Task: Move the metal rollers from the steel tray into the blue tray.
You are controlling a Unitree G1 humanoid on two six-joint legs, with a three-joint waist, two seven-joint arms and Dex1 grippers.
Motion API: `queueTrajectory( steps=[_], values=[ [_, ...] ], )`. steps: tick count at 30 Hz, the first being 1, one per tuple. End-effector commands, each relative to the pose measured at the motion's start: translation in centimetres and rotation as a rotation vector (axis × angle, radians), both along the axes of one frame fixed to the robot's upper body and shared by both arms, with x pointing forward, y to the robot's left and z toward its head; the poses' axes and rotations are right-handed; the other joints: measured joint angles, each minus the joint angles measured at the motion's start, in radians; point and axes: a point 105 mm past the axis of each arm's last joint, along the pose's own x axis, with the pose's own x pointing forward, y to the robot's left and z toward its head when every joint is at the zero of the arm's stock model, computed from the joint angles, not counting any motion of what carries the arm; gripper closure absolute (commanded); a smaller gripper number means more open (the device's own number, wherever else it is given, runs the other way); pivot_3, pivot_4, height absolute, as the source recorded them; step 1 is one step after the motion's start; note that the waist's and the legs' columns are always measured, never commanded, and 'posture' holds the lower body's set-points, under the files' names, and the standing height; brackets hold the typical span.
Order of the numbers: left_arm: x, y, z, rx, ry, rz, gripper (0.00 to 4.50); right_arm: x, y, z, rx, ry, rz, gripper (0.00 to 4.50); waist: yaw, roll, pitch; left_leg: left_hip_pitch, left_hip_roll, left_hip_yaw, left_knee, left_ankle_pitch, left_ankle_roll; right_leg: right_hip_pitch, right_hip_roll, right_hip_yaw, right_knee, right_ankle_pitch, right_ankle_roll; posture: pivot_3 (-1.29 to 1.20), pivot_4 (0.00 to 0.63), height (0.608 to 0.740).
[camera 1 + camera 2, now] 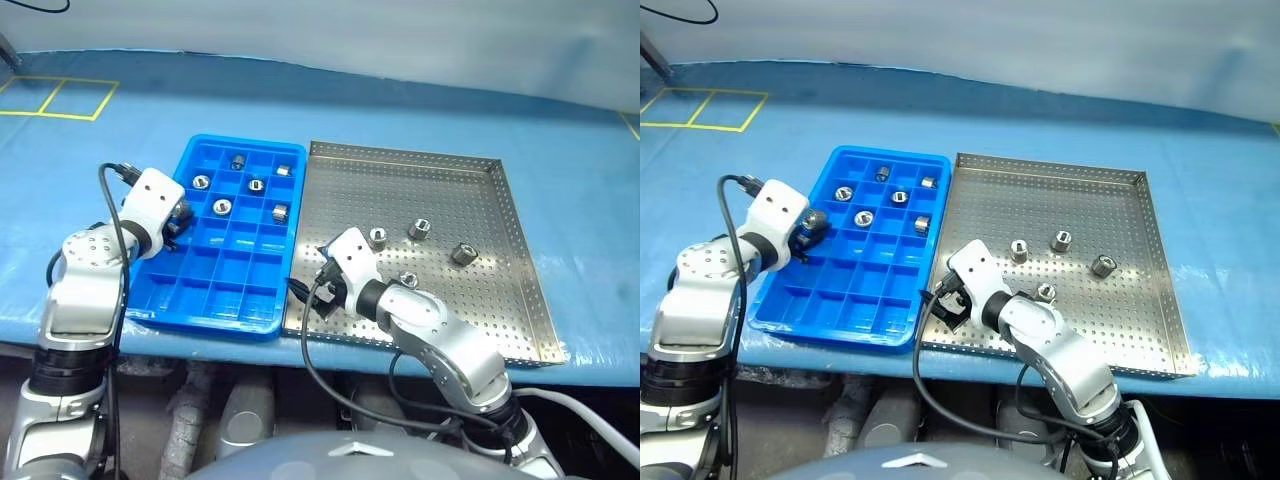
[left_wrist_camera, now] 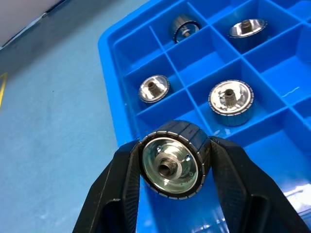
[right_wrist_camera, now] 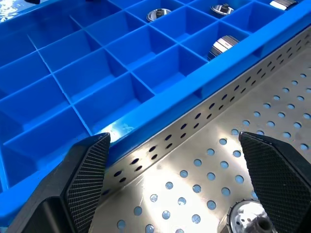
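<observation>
My left gripper is shut on one metal roller, held over the left column of the blue tray. The same gripper stands at the tray's left side. Several rollers lie in the far compartments of the blue tray. The steel tray sits directly to its right, with several rollers loose on its perforated floor. My right gripper is open and empty, low over the steel tray's left rim beside the blue tray; a roller lies close to it.
Both trays rest on a blue cloth-covered table, near its front edge. Yellow tape lines mark the far left. The near compartments of the blue tray hold nothing. Black cables loop from both wrists.
</observation>
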Motion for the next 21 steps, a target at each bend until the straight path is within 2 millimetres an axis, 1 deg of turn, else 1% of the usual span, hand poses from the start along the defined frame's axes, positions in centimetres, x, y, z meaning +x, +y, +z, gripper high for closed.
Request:
queueTrajectory(
  steps=[1, 3, 6, 9, 11, 15, 18, 21],
  values=[
    [0.1, 0.1, 0.3, 0.081, 0.012, -0.021, 2.61, -0.3, 0.1, 1.3, 0.026, -0.050, -0.006, 0.00, -0.007, 0.000, 0.000, 0.000, 0.000, 0.000, 0.000, 0.000, 0.000, 0.000, 0.000, 0.000, 0.000, 0.000, 0.000, 0.13, 0.150, 0.740],
    [0.0, 0.4, -0.4, 0.133, 0.052, -0.021, 2.61, -0.2, -0.1, 1.3, 0.029, -0.049, -0.022, 0.00, -0.013, 0.000, 0.000, 0.000, 0.000, 0.000, 0.000, 0.000, 0.000, 0.000, 0.000, 0.000, 0.000, 0.000, 0.000, 0.12, 0.150, 0.740],
    [0.1, 0.8, -0.4, 0.155, 0.059, -0.005, 2.61, -0.2, -0.4, 1.2, 0.028, -0.049, -0.041, 0.00, -0.020, 0.000, 0.000, 0.001, 0.001, 0.000, -0.001, 0.000, 0.000, 0.000, 0.001, 0.000, 0.000, 0.000, 0.000, 0.11, 0.150, 0.740],
    [0.5, 1.2, 0.3, 0.151, 0.027, 0.023, 2.61, -0.2, -0.7, 1.1, 0.027, -0.046, -0.054, 0.00, -0.023, 0.000, 0.000, 0.001, 0.001, 0.000, 0.000, 0.000, 0.000, 0.000, 0.000, 0.000, 0.000, 0.000, 0.000, 0.10, 0.150, 0.740],
    [0.8, 1.5, 1.3, 0.126, -0.016, 0.057, 2.61, -0.3, -0.8, 1.1, 0.025, -0.045, -0.059, 0.00, -0.025, 0.000, 0.000, 0.000, 0.001, 0.000, 0.000, 0.000, 0.000, 0.000, 0.000, 0.000, 0.000, 0.000, 0.000, 0.10, 0.150, 0.740],
    [0.6, 2.2, 2.2, 0.141, -0.043, 0.085, 2.61, -0.3, -0.8, 1.0, 0.027, -0.045, -0.064, 0.00, -0.029, 0.000, 0.000, 0.000, 0.001, 0.000, -0.001, 0.000, 0.000, -0.001, 0.000, 0.000, 0.000, 0.000, 0.000, 0.10, 0.150, 0.740],
    [0.6, 2.5, 3.3, 0.102, -0.083, 0.108, 2.61, -0.3, -0.8, 1.0, 0.028, -0.044, -0.062, 0.00, -0.028, 0.000, 0.000, 0.000, 0.001, 0.000, -0.001, 0.000, 0.000, -0.001, 0.000, 0.000, 0.000, 0.000, 0.000, 0.10, 0.150, 0.740],
    [0.3, 2.8, 3.5, 0.116, -0.073, 0.112, 2.61, -0.3, -0.7, 1.1, 0.029, -0.045, -0.059, 0.00, -0.028, 0.000, 0.000, 0.000, 0.001, 0.000, -0.002, 0.000, 0.000, -0.001, 0.000, 0.000, 0.000, 0.000, 0.000, 0.11, 0.150, 0.740]
  ],
)
